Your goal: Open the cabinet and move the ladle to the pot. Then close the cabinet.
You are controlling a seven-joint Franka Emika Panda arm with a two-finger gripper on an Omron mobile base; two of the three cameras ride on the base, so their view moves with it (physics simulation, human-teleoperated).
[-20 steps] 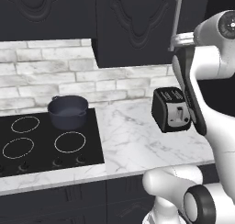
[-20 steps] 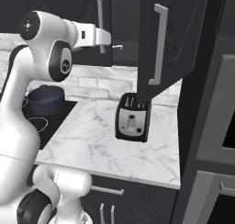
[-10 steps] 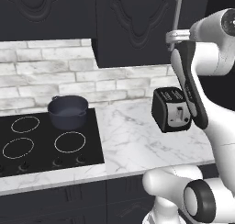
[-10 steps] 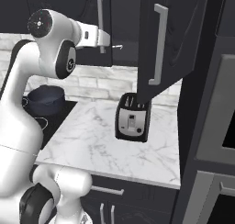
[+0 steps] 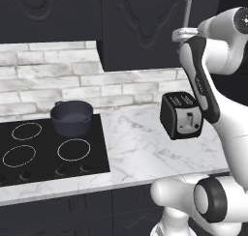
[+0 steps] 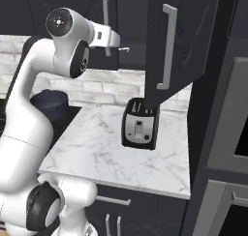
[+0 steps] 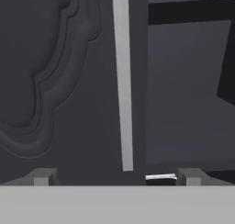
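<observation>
The white arm [image 6: 34, 109] is standing up tall from its round base and bending over at the top, like a big hook. Its upper part is reaching forward and up high. In the left base view the arm [image 5: 213, 85] is rising on the right side, and its dark forearm strip is pointing down. The hand is sitting level at the end of the arm, pointing straight ahead. The gripper [image 7: 117, 177] is holding its two small grey fingers [image 7: 43, 176] far apart, as wide as they go. Nothing is sitting between the fingers. In the right base view the gripper [image 6: 121, 47] is sticking out to the right of the big round joint.
</observation>
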